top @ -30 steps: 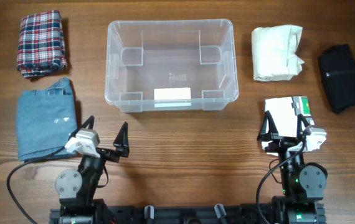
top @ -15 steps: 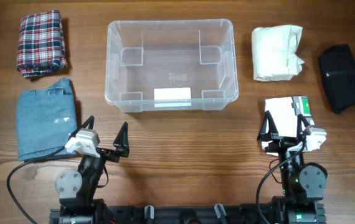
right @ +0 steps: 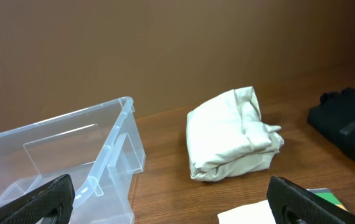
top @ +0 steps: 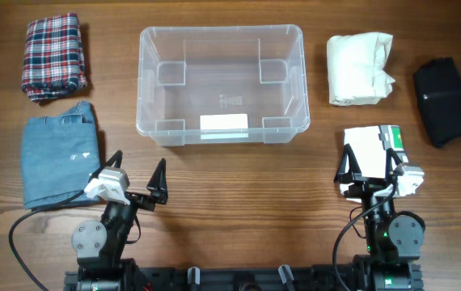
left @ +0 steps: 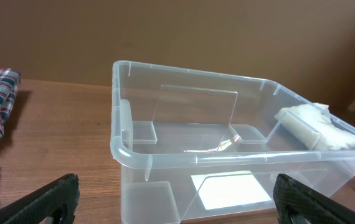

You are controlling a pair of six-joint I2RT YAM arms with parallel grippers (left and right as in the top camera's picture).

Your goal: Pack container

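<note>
The clear plastic container (top: 221, 83) with a white label stands empty at the middle back of the table; it also shows in the left wrist view (left: 227, 162) and the right wrist view (right: 65, 168). My left gripper (top: 137, 179) is open and empty near the front left, well short of the container. My right gripper (top: 370, 166) is open and empty at the front right, over the near end of a white and green folded item (top: 374, 145). In the wrist views the left gripper (left: 177, 202) and the right gripper (right: 171, 199) show wide apart fingers.
A plaid folded cloth (top: 52, 55) lies at the back left, a folded blue denim piece (top: 57, 153) in front of it. A cream folded cloth (top: 358, 66) lies right of the container, also in the right wrist view (right: 230, 134). A black folded cloth (top: 443, 99) lies far right.
</note>
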